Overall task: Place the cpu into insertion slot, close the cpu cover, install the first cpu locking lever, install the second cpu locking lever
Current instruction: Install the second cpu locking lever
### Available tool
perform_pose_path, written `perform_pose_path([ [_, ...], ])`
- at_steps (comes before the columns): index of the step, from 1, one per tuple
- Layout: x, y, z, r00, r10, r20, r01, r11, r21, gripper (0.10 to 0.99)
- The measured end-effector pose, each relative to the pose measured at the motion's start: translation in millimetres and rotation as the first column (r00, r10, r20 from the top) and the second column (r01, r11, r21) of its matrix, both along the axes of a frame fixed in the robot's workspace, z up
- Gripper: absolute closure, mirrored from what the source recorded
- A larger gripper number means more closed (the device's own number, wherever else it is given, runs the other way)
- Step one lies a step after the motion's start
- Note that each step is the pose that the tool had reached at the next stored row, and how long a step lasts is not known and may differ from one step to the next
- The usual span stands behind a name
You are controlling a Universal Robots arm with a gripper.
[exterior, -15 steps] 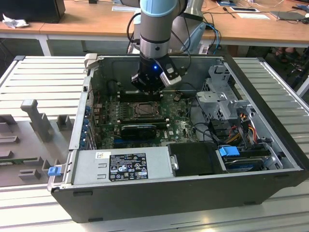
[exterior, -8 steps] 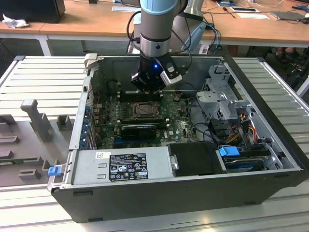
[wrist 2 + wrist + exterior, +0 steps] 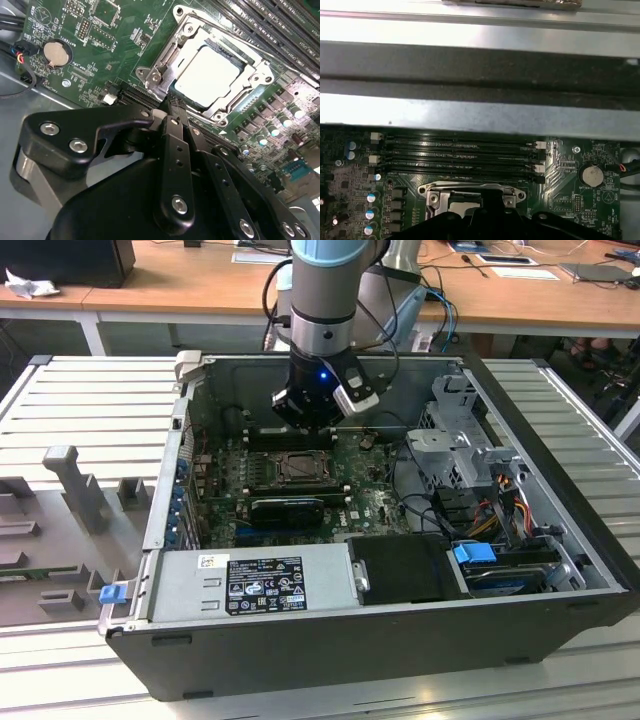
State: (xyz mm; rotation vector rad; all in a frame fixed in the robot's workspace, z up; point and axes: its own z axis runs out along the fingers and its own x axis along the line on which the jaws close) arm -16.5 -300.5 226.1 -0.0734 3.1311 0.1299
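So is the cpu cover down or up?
Down: the cpu cover lies flat around the cpu, whose pale face shows through its window.

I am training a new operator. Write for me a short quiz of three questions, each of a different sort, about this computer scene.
1. True or false: the cpu already lies in the slot.
2. Multiple choice: in the second wrist view, the cover is
A. standing upright, open
B. lying down around the cpu
C. lying outside the case
3. Fill in: in the exterior view, the gripper hangs inside the case, just above the ____.

Key:
1. True; its pale face shows through the cover's window.
2. B
3. Slot, on the green board.
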Motion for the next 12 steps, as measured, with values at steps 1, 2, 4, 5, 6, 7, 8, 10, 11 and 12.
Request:
perform_pose_path([
  [1,0.0,-1.1,-0.1,1.0,0.0,0.0001,0.0,1.0,0.0,0.98],
  [2,0.0,-2.1,0.1,1.0,0.0,-0.0001,0.0,1.0,0.001,0.98],
  [4,0.0,-2.3,15.1,1.0,0.0,0.0,0.0,1.0,0.001,0.98],
  [5,0.1,-2.7,15.1,1.0,0.0,0.0001,0.0,1.0,0.002,0.98],
  [6,0.1,-3.2,15.1,1.0,0.0,0.0001,0.0,1.0,0.002,0.98],
  [7,0.0,-4.1,15.2,1.0,0.0,0.0,0.0,1.0,0.001,0.98],
  [8,0.0,-5.2,15.2,1.0,0.0,0.0,0.0,1.0,0.001,0.98],
  [10,0.0,-8.5,15.0,1.0,0.0,0.0,0.0,1.0,0.001,0.98],
  [11,0.0,-10.2,14.9,1.0,0.0,0.0,0.0,1.0,0.001,0.98],
  [12,0.0,-12.1,14.8,1.0,0.0,0.0,0.0,1.0,0.001,0.98],
])
